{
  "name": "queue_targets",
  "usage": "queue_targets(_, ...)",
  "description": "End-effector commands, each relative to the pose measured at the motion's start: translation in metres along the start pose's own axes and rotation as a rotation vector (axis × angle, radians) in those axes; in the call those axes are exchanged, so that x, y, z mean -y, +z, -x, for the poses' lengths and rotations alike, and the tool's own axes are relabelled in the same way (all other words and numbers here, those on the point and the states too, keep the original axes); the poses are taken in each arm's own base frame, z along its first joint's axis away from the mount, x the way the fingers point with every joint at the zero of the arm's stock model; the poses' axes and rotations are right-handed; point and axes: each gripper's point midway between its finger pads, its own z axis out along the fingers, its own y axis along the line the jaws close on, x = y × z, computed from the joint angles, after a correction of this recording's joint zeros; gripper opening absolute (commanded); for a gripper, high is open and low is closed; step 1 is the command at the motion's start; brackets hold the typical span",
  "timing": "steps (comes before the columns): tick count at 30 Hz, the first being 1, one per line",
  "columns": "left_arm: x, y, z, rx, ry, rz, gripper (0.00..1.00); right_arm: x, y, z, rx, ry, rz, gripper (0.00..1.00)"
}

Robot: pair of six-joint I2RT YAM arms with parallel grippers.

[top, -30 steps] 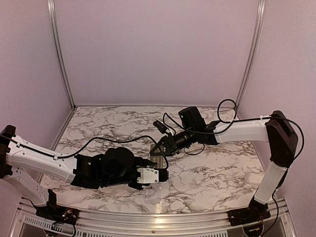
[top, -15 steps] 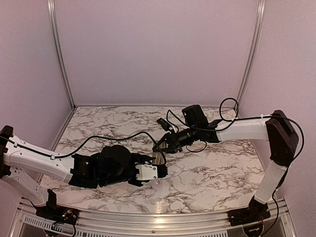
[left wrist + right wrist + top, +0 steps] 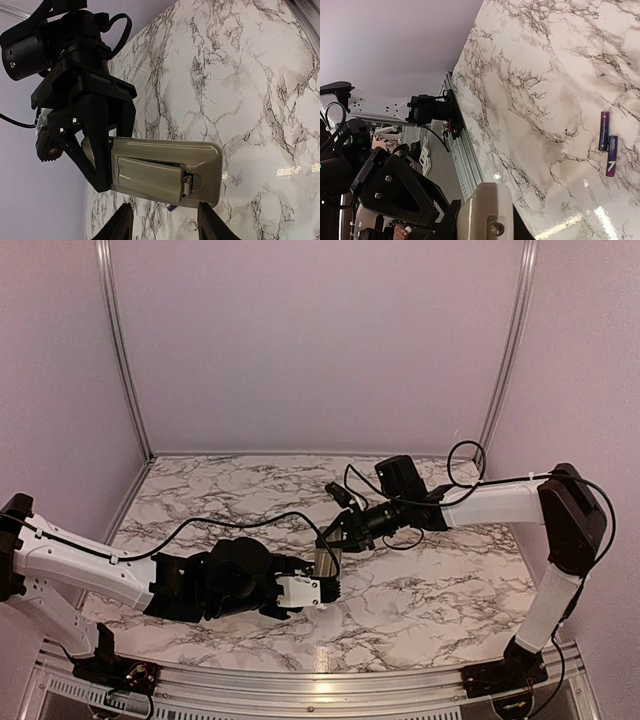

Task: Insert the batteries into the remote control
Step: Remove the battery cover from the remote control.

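Right pincer (image 3: 102,160) grips the remote control (image 3: 200,160), cover (image 3: 147,175) apparently closed; left pincer (image 3: 162,225) hovers open beneath; next, unlatching that cover; batteries (image 3: 607,145) wait on the surface (image 3: 545,75).

**Count of items in the scene.** Two robot arms were in view, the left arm (image 3: 90,570) and the right arm (image 3: 500,502). Each arm carried one gripper, giving two in all: the left gripper (image 3: 328,587) and the right gripper (image 3: 335,540). One remote control (image 3: 165,172) was present, and its tan-grey back showed one cover panel (image 3: 147,175). Two purple batteries were seen by the right wrist camera, the upper battery (image 3: 604,131) and the lower battery (image 3: 611,155). There was one marble-patterned bench (image 3: 430,590). Two metal uprights stood at its far corners, the left upright (image 3: 115,340) and the right upright (image 3: 510,340).
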Motion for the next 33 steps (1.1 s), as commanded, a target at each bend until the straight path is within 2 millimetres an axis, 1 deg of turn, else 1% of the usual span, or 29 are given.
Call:
queue_targets(1,0.000,0.001,-0.005,-0.016,-0.022,-0.001,0.47,-0.006,-0.012,0.011,0.047,-0.027,-0.003,0.00)
queue_targets(4,-0.007,-0.003,0.001,0.019,-0.084,0.010,0.51,-0.003,-0.017,0.017,0.077,-0.036,-0.034,0.00)
queue_targets(6,-0.016,-0.006,0.003,0.044,-0.176,0.031,0.57,0.000,-0.023,0.023,0.109,-0.044,-0.062,0.00)
queue_targets(7,-0.025,-0.008,0.005,0.062,-0.245,0.060,0.61,0.001,-0.027,0.026,0.129,-0.050,-0.078,0.00)
queue_targets(10,-0.050,-0.009,0.005,0.092,-0.473,0.105,0.71,0.002,-0.037,0.036,0.188,-0.071,-0.125,0.00)
queue_targets(12,-0.065,-0.008,0.002,0.088,-0.623,0.140,0.72,0.002,-0.044,0.042,0.229,-0.087,-0.160,0.00)
queue_targets(14,-0.073,-0.006,0.002,0.084,-0.734,0.146,0.73,0.002,-0.050,0.048,0.269,-0.096,-0.192,0.00)
queue_targets(17,-0.078,-0.003,0.006,0.094,-0.848,0.133,0.73,0.001,-0.054,0.053,0.298,-0.104,-0.212,0.00)
queue_targets(19,-0.079,-0.001,0.012,0.123,-0.935,0.093,0.73,0.001,-0.056,0.055,0.309,-0.103,-0.221,0.00)
queue_targets(21,-0.081,0.003,0.016,0.133,-0.987,0.073,0.73,0.002,-0.056,0.056,0.313,-0.098,-0.226,0.00)
queue_targets(24,-0.079,0.013,0.016,0.095,-1.021,0.062,0.71,0.002,-0.057,0.057,0.321,-0.094,-0.231,0.00)
queue_targets(28,-0.071,0.029,0.013,0.040,-1.025,0.039,0.67,0.000,-0.058,0.057,0.326,-0.093,-0.230,0.00)
queue_targets(30,-0.069,0.035,0.014,0.029,-1.032,0.025,0.66,-0.001,-0.059,0.057,0.327,-0.095,-0.229,0.00)
queue_targets(33,-0.069,0.041,0.009,0.009,-1.048,0.032,0.63,-0.003,-0.060,0.056,0.329,-0.099,-0.226,0.00)
